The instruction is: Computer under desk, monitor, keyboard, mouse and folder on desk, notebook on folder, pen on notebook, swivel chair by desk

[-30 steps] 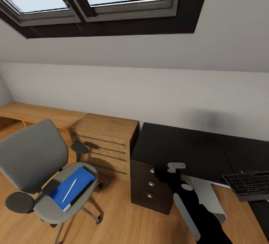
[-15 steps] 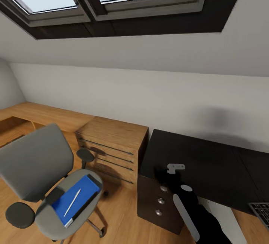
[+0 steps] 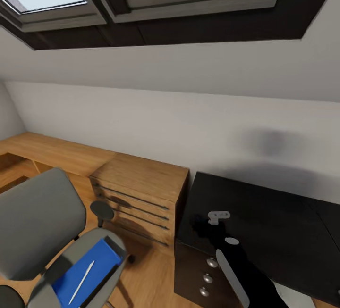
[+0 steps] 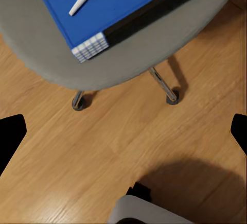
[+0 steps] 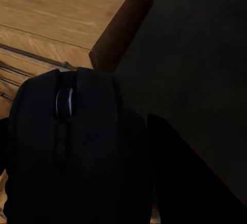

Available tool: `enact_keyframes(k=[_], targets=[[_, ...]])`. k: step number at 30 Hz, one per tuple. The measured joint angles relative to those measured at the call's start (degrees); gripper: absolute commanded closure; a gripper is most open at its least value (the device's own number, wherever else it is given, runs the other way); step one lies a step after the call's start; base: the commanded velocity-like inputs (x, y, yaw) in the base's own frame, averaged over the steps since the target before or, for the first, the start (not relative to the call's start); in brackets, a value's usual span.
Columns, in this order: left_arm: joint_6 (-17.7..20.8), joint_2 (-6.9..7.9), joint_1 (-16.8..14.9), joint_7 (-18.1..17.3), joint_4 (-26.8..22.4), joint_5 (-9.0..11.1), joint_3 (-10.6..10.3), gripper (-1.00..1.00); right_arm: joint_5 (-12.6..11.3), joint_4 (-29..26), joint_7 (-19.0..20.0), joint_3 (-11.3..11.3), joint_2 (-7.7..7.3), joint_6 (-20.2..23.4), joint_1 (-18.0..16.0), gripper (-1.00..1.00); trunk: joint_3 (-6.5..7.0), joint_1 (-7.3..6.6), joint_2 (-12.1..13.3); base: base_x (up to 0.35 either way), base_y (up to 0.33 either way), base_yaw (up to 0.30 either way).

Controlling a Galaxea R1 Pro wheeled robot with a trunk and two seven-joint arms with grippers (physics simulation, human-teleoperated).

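Blue folder (image 3: 82,274) with the white pen (image 3: 81,276) lies on the swivel chair (image 3: 35,223), lower left. Right fingers grip the mouse (image 5: 77,147) over the black surface (image 3: 264,232). Left fingers (image 4: 12,137) spread wide, empty.

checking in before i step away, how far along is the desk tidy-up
Little looks done. In hand: the right end effector carries the mouse above the black desk. Left to do: the blue folder with the pen on it lies on the swivel chair, which stands away from the desk, in front of the wooden chest of drawers.
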Motion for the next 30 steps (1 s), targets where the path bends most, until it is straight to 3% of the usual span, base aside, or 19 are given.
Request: enact_keyframes(k=[4,7,15,17,19,30], targets=[[-0.05,0.0,0.0,-0.02,-0.08,0.0,-0.01,-1.0,0.02,0.81,-0.01,3.54,0.02,-0.06,0.0,1.0,0.0,0.0,0.0,0.311,0.0,0.0],[-0.06,0.0,0.0,-0.06,-0.27,0.0,0.05,-1.0,0.08,2.31,-0.15,4.71,0.08,-0.06,0.01,1.0,0.0,0.02,0.01,0.135,0.0,0.0],[-0.07,-0.05,0.0,-0.17,-2.2,0.04,0.04,-1.0,0.1,4.67,-0.27,4.93,0.15,-0.06,-0.08,1.0,0.01,0.03,0.01,0.018,0.0,0.0],[-0.06,-0.08,-0.01,-0.11,-5.17,0.12,0.13,-1.0,0.02,9.61,-0.25,4.82,0.16,-1.08,-0.39,1.0,-0.35,0.47,-0.77,0.0,0.0,0.0],[-0.06,-0.08,0.0,-0.1,-5.41,0.16,0.14,-1.0,0.06,11.08,-0.25,4.81,0.18,-1.85,-0.47,1.0,-0.71,0.91,-1.58,0.0,0.0,0.0],[-0.06,-0.09,-0.02,-0.1,-5.56,0.17,0.15,-1.0,0.1,12.88,-0.32,4.74,0.19,-2.8,-0.59,1.0,-2.7,3.33,-6.01,0.0,0.0,0.0]])
